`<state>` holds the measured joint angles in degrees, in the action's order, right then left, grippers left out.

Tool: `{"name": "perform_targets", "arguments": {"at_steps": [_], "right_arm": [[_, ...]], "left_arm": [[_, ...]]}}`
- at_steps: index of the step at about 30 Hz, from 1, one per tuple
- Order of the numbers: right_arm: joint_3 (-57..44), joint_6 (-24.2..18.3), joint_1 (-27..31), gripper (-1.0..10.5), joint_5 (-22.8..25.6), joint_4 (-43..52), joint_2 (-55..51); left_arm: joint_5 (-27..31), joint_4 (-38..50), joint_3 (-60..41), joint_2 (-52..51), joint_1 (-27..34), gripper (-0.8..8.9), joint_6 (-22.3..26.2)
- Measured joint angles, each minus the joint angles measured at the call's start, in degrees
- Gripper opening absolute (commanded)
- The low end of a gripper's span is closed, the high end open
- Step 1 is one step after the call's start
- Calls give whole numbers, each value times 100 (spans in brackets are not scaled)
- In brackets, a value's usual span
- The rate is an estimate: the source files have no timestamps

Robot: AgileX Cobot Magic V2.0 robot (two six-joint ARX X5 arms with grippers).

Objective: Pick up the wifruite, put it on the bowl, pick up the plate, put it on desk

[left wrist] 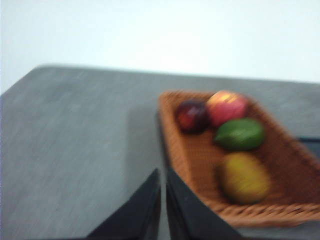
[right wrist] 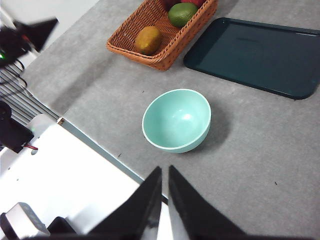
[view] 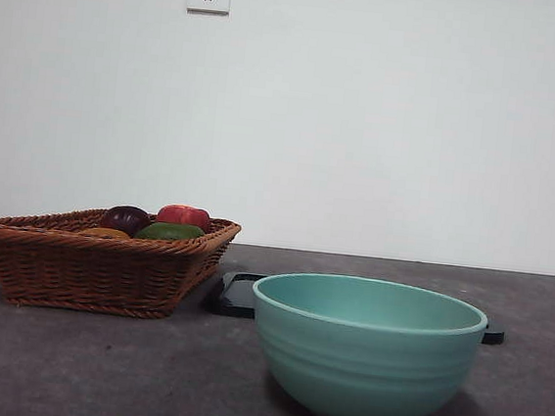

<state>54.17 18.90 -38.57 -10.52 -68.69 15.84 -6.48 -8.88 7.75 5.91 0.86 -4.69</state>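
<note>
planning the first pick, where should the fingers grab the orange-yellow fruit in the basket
Probably from above, across the short middle of the wifruite. It lies on its side at the wicker basket's near end, apart from the green fruit, while the rim blocks a sideways approach.

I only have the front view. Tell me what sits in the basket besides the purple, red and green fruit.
Observer: An orange-yellow wifruite lies in the basket, at the end away from the other fruit.
Operator: Say what the dark thing behind the bowl is.
Observer: A flat dark tray, bare, lying beside the basket.
Operator: Report the bowl's contents.
Observer: The bowl holds nothing.
Operator: Give gripper states.
Observer: The left gripper and right gripper are both shut, holding nothing.
</note>
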Motion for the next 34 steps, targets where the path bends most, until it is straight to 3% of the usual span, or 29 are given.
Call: {"name": "perform_targets", "arguments": {"at_steps": [6,34], "right_arm": [[0,0,0,17,0,0,0],[0,0,0,17,0,0,0]], "left_arm": [[636,35,-378,-282,2,18,-175],[807,-157,-590,-557,-17,18,83]]}}
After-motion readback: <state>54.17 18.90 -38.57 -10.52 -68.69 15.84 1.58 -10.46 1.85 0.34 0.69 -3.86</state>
